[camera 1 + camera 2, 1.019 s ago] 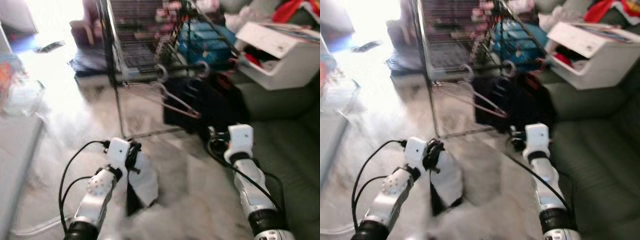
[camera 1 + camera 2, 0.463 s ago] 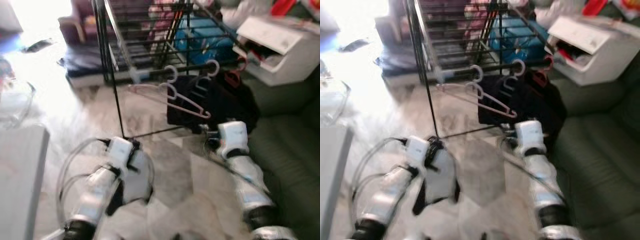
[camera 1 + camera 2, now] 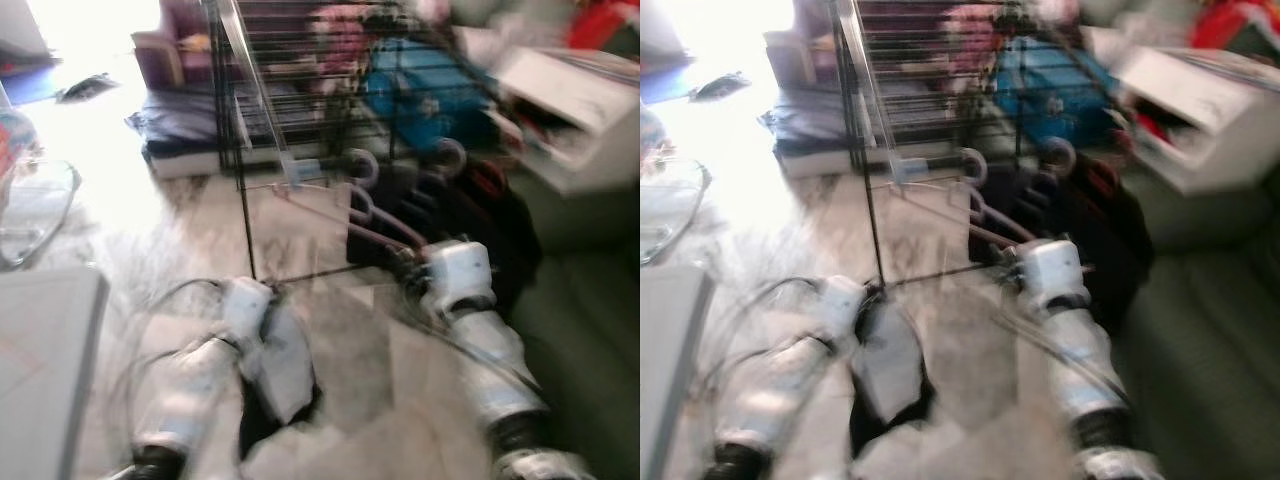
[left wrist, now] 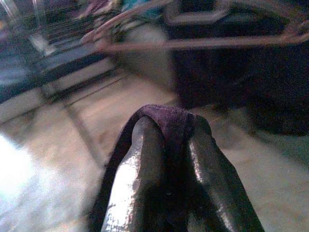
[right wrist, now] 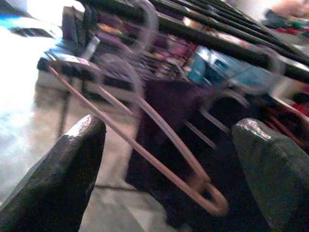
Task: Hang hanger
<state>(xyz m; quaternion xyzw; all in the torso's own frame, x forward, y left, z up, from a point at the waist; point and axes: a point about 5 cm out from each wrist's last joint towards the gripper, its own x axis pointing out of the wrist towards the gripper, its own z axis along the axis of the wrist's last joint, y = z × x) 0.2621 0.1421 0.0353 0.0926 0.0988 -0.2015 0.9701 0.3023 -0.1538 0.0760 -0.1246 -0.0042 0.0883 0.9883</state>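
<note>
Below the drying rack (image 3: 300, 90) rail, the pink hanger (image 5: 145, 145), judged light, stiff and thin, hung between the wide-open right claw (image 5: 164, 159) fingers, best taken at its lower bar, while the left claw (image 4: 166, 145) pinched dark cloth (image 4: 166, 121).

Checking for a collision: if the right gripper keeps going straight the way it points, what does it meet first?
Most likely the pink hanger, which crosses between the open right gripper fingers; the dark garment on the drying rack hangs behind it. Blur makes depth uncertain.

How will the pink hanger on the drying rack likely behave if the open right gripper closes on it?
The pink hanger looks thin and light, probably stiff. Hung only by its hook from the rack bar, it would likely swing or slide when nudged. The right gripper straddles its arm, fingers apart.
</note>
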